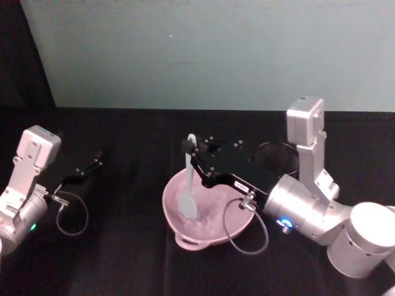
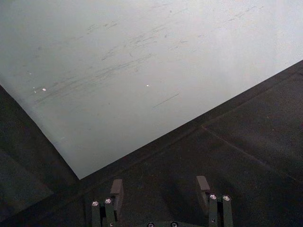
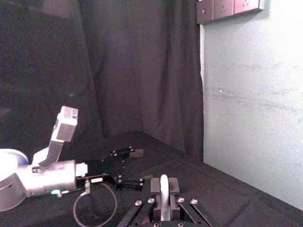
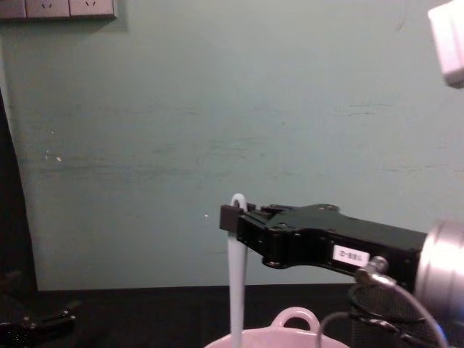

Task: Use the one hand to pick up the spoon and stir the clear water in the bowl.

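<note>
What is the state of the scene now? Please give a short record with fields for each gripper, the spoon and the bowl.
right gripper: above the bowl, shut on the handle of the spoon near its loop end
spoon: almost upright, head down inside the bowl
bowl: pink, standing on the black table
water: cannot tell
left gripper: open, holding nothing, parked at the left, away from the bowl

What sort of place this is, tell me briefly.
Probably a robot test booth, not a kitchen: a black-draped table, black curtains beside a plain green wall, and the right tool holding the spoon in the bowl.
</note>
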